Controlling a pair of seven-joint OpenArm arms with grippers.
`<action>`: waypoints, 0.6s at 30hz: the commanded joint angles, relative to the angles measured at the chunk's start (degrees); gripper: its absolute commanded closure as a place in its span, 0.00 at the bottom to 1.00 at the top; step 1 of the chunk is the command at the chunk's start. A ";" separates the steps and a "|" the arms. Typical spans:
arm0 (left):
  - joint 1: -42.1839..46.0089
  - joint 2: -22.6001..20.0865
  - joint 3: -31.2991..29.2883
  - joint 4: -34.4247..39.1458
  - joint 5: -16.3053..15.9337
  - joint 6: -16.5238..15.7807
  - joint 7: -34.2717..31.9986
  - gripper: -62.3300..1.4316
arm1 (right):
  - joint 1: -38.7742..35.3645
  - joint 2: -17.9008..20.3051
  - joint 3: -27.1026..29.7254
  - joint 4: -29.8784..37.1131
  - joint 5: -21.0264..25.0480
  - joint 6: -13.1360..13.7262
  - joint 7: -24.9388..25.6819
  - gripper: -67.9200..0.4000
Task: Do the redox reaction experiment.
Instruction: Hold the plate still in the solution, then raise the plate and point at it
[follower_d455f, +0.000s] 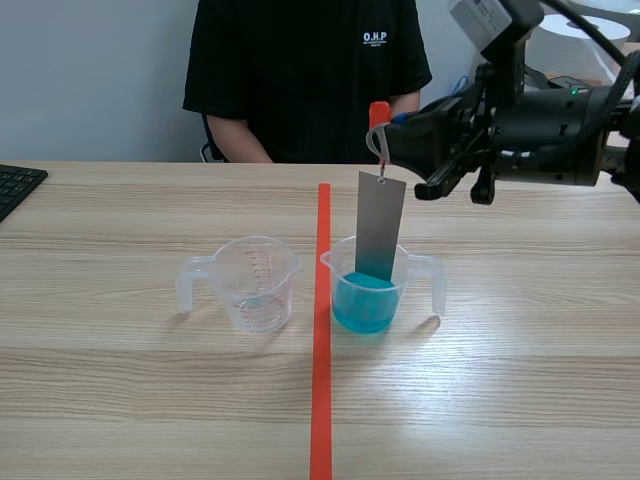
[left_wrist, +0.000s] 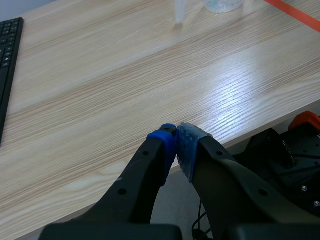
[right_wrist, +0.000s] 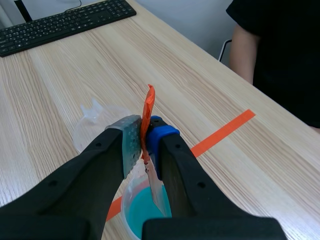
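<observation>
An office-like test room: a wood-grain worktop (follower_d455f: 130, 400) marked with orange-red tape (follower_d455f: 321, 380), a black keyboard (follower_d455f: 17, 186) at its edge, a plain pale wall (follower_d455f: 90, 70), a person (follower_d455f: 305, 70) seated across.

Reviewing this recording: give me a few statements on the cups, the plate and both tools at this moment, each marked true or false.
1. The right tool is shut on the orange clip from which the metal plate hangs. True.
2. The plate's lower end reaches down into the cup of blue liquid. True.
3. The cup of blue liquid stands on the robot's left of the tape line. False: it stands on the right of the line, and the clear cup stands on the left.
4. The left tool grips the clear cup. False: it is shut on nothing at the table's near edge, and the cup stands far ahead of it.
</observation>
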 joint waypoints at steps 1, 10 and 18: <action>0.11 -0.02 -0.52 0.72 -0.39 0.26 -0.85 0.93 | 0.98 0.79 1.07 2.34 2.19 0.44 -0.44 0.97; 0.11 -0.02 -0.52 0.72 -0.39 0.26 -0.85 0.93 | 0.98 0.76 3.91 10.99 8.94 0.44 -8.76 0.97; -0.04 -0.02 -0.52 0.72 -0.39 0.26 -0.85 0.93 | 0.98 0.76 6.56 16.13 13.68 -0.76 -13.05 0.97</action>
